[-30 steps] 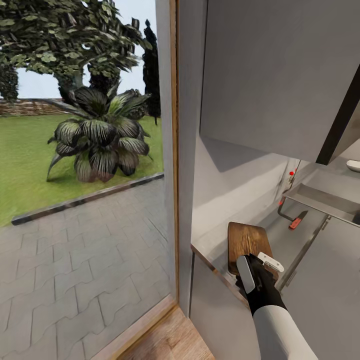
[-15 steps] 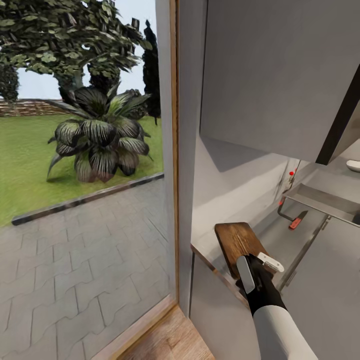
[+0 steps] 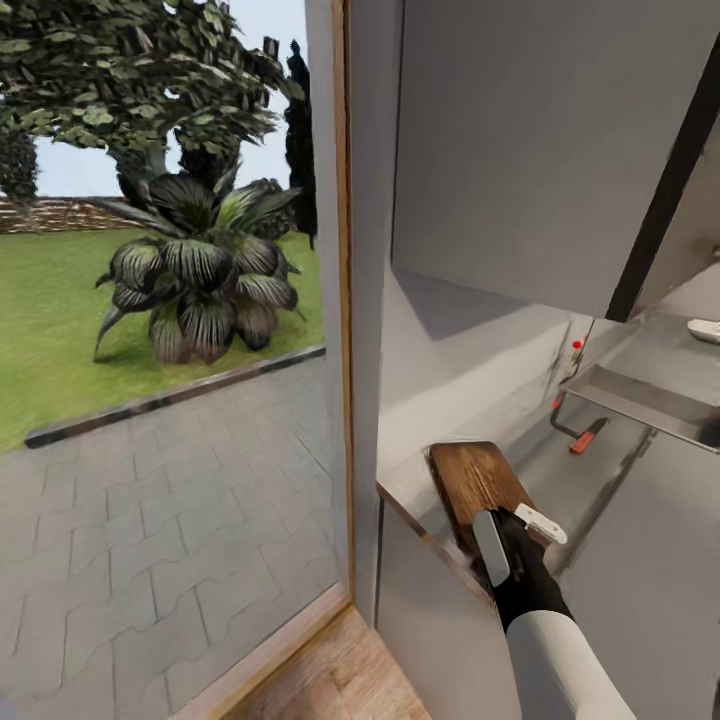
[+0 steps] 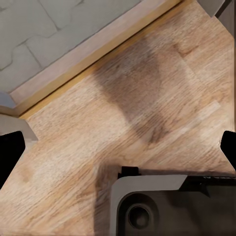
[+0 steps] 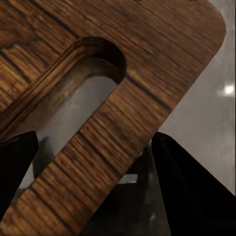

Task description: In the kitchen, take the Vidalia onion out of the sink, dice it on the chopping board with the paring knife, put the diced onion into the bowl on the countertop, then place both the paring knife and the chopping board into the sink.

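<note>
The right claw (image 3: 512,535) pinches the near end of the chopping board (image 3: 478,484), its fingers (image 5: 189,189) straddling the wood beside the handle slot; the board is held just over the end of the grey countertop (image 3: 610,520); the paring knife (image 3: 587,437) rests by the sink (image 3: 650,402); the left claw (image 4: 118,147) hangs spread over the wood floor (image 4: 128,98); no writing is readable.

I count one chopping board (image 3: 480,484) at the countertop's (image 3: 640,530) near left corner, one paring knife (image 3: 587,436) lying by the sink (image 3: 640,400), one tap knob (image 3: 576,345), one bowl (image 3: 704,330) at the far right edge, and one palm-like plant (image 3: 200,290) outside.
</note>
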### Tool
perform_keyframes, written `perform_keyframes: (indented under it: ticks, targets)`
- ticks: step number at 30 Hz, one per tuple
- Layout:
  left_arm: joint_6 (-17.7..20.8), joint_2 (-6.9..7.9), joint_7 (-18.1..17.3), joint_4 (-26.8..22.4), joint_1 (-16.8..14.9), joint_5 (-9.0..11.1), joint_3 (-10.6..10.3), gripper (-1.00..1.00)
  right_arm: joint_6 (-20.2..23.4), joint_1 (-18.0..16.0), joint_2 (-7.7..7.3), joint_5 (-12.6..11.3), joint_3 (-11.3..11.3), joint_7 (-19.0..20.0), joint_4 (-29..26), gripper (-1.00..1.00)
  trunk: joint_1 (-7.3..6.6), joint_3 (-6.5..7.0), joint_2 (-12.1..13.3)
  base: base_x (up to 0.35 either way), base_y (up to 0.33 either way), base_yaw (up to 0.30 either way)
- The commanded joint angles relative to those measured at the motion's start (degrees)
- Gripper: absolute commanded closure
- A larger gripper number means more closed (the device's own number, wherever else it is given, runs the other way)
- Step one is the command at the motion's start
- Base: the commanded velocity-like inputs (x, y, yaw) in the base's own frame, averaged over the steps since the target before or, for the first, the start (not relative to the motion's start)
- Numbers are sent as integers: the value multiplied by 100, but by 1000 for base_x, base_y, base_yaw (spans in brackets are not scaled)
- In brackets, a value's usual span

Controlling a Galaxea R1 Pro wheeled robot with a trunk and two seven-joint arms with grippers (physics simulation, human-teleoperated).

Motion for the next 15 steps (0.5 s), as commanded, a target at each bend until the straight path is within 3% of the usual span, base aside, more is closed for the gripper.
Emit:
perform_keyframes:
  ticks: [1,15]
  targets:
    - [-4,0,-4,-11,2,27,2,-100,56,-1,3,-41,-23,-35,204,100,1,-13,-10,-273,-195,0]
    - [-71,0,-5,-3,2,27,2,-100,56,-1,3,-41,-23,-35,204,100,1,-13,-10,-246,-217,0]
